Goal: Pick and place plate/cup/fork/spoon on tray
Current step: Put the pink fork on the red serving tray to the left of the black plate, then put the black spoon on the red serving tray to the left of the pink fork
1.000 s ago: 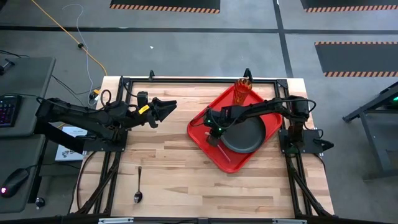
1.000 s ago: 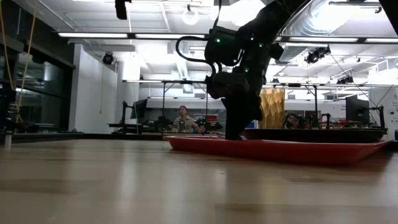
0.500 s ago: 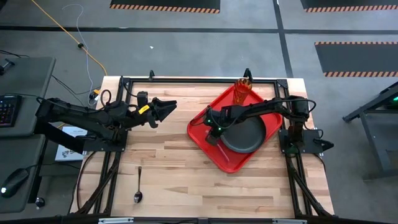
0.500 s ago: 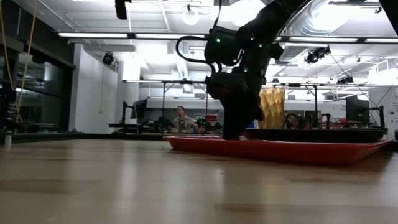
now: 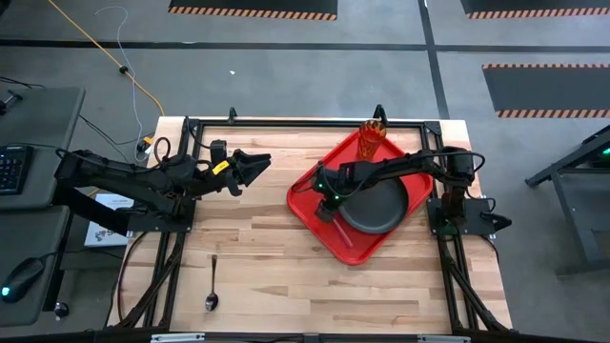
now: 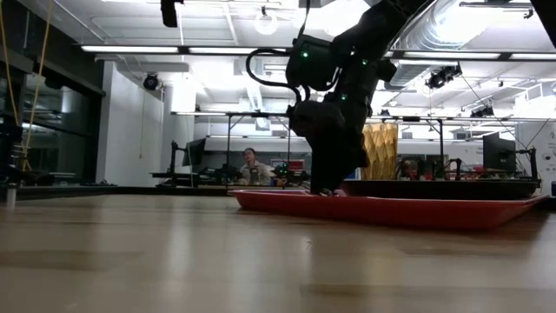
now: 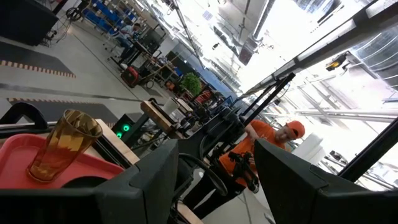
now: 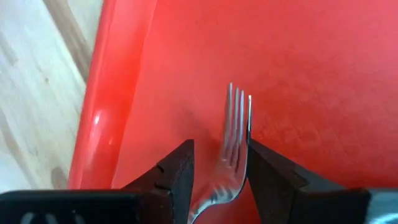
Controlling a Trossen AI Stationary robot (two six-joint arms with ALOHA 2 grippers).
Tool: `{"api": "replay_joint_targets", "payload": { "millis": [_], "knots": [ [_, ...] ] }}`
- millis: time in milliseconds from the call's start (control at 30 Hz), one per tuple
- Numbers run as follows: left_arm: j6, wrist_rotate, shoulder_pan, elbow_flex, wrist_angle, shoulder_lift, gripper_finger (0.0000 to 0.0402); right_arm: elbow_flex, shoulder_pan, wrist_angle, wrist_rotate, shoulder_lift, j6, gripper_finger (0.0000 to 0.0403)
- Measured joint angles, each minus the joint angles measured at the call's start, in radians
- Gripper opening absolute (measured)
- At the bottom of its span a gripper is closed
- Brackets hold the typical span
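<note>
Landmark: the tray (image 5: 381, 152), red, set diamond-wise on the right half of the counter (image 5: 257, 257).

Right claw (image 5: 327, 203) low over the tray's left corner, just beside the plate's rim. In the right wrist view the fingers (image 8: 177, 171) stand a little apart with the fork (image 8: 231, 146) between them; tines point away from the wrist, long axis running straight out from the claw along the tray floor. One finger seems to touch the tines; the other shows a gap. Grip reads as loosened, not clamped. In the high view the fork's red handle (image 5: 343, 232) lies on the tray toward its lower corner, slanted, close outside the plate.

Plate (image 5: 374, 206) sits flat, middle-to-lower part of the tray.

Cup (image 5: 371, 140) upright at the tray's top corner; also seen amber and ribbed from the left wrist (image 7: 62, 144).

Spoon (image 5: 212, 283) off the tray, well apart to its lower left on bare counter; long axis roughly front-to-back, bowl at the near end.

Left claw (image 5: 257, 162) hangs well left of the tray, fingers spread, holding nothing.

A person (image 6: 252, 165) sits in the room behind.
</note>
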Motion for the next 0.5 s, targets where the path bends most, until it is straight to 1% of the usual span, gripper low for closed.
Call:
{"api": "replay_joint_targets", "payload": {
  "millis": [300, 367, 500],
  "knots": [
    [0.009, -0.002, 0.0, 0.0, 0.0, 0.0, 0.0202, 0.037, 0.0, -0.003, 0.039, -0.003, -0.012, 0.0133],
    [0.008, -0.002, 0.0, 0.0, 0.0, 0.0, 0.0202, 0.057, 0.0, -0.003, 0.056, -0.003, -0.032, 0.0133],
    [0.008, -0.002, 0.0, 0.0, 0.0, 0.0, 0.0202, 0.105, 0.0, -0.025, 0.053, -0.006, -0.096, 0.0133]
  ]
}}
